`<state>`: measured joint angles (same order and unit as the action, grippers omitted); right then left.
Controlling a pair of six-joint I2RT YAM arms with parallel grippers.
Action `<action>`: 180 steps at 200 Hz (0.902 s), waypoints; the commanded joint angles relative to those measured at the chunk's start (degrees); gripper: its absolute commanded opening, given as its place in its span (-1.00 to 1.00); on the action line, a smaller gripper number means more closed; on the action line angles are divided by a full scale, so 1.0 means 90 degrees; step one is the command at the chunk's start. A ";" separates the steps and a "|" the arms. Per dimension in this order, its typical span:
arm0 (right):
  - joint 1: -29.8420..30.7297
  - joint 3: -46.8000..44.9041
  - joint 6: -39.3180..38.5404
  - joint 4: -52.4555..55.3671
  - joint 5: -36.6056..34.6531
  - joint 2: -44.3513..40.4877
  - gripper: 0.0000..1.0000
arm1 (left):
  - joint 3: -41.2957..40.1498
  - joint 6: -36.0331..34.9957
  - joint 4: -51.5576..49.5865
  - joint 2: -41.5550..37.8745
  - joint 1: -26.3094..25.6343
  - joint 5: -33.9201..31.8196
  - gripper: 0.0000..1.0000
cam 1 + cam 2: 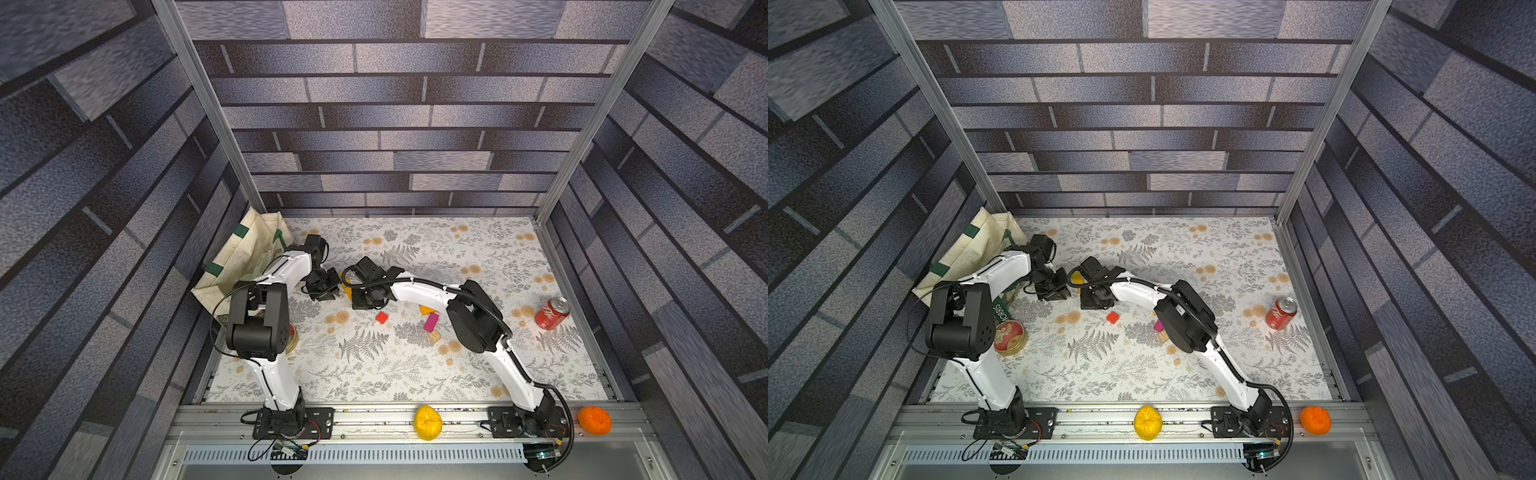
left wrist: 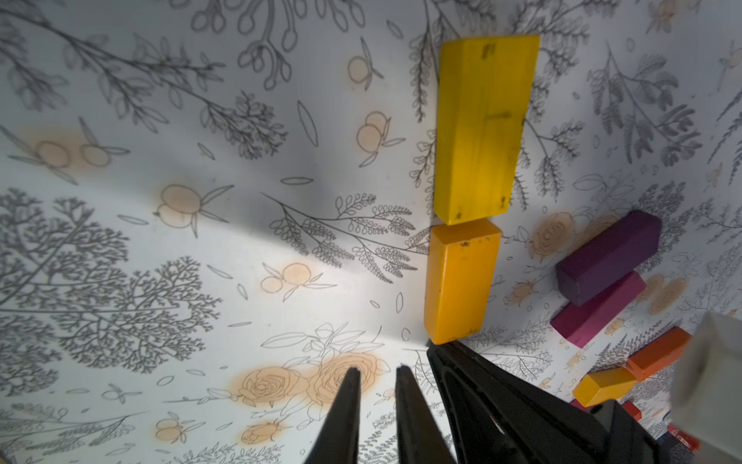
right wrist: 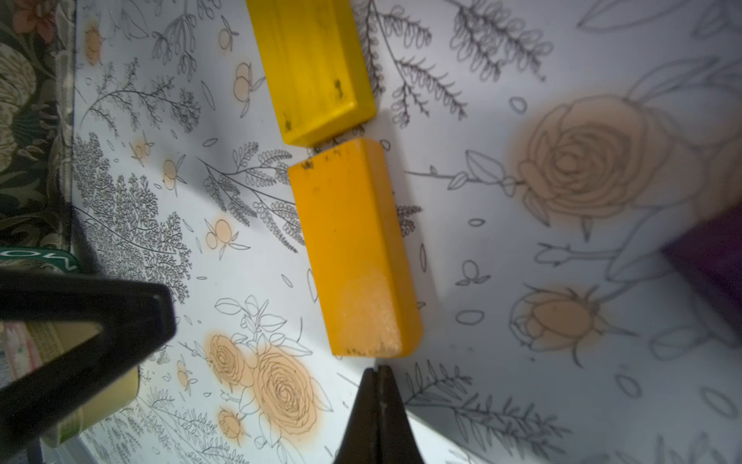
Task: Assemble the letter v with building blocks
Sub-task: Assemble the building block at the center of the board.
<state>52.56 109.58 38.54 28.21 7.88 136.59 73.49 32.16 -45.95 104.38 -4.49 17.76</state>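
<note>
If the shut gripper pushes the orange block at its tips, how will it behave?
Probably stiff: the orange block looks like painted wood. Lying flat, it should slide, not roll. Pushed at a corner, it may swivel.

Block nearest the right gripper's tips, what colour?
The block is orange-yellow; right wrist view shows it best.

Left arm point(image 1: 286, 266): rises from the lower-left base, elbow folded, forearm reaching toward frame centre.
Right arm point(image 1: 419, 293): climbs from the lower-right base and bends left toward centre.
Left gripper point(image 2: 377, 371): pointed down, jaws a narrow slit apart, nothing between.
Right gripper point(image 3: 377, 369): pointed down, jaws pressed together, empty.
</note>
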 commanded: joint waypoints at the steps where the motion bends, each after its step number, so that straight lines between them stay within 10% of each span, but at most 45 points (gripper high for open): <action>1: -0.0058 0.0131 0.0043 0.0251 -0.0044 0.0291 -1.00 | 0.0065 -0.0019 -0.0226 0.0092 -0.0055 -0.0098 -0.62; 180: -0.0141 0.0539 0.0075 0.0348 -0.0121 0.0593 -1.00 | 0.0106 -0.0024 -0.0314 0.0190 -0.0056 -0.0157 -0.62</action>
<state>51.92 113.54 38.59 28.27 8.01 139.11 73.49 32.16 -46.96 105.30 -4.84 17.54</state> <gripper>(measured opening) 0.043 0.191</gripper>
